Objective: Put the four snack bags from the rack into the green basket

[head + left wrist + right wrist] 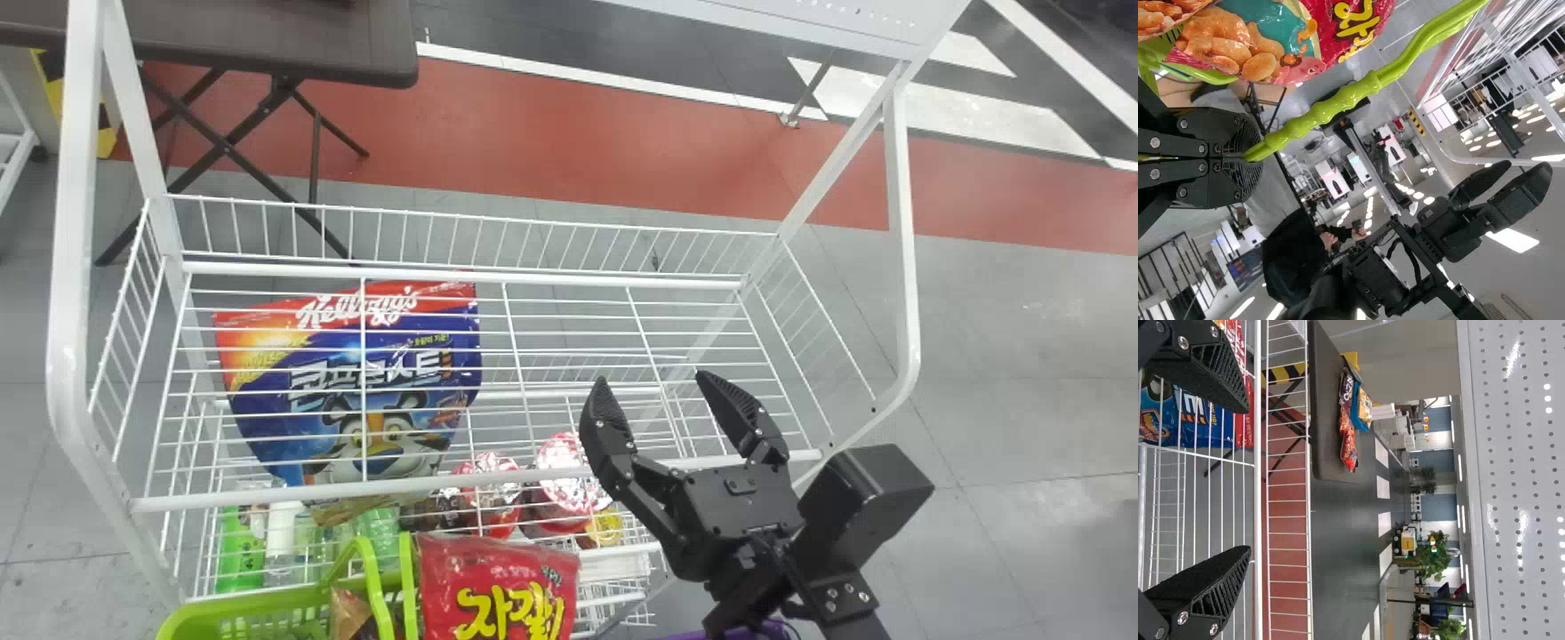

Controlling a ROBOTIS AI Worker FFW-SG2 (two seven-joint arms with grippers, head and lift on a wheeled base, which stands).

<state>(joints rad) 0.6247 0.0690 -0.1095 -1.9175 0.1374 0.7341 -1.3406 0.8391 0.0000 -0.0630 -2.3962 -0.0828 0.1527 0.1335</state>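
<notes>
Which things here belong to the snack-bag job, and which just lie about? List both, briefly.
For the job:
green basket
snack bags in it
rack
left gripper, closed on the basket's handle
right gripper, open over the rack

Lying about:
cups and green bottle, low in the rack
blue cereal bag, probably
packets on the dark table

This looks like a lab or workshop hall with a shop-style mock-up: 1 white wire rack (71, 267) of packaged food (267, 427) near a folding table (267, 40). The red floor strip (533, 133), hazard striping (1286, 373) and bright ceiling lights (1515, 240) look industrial.
</notes>
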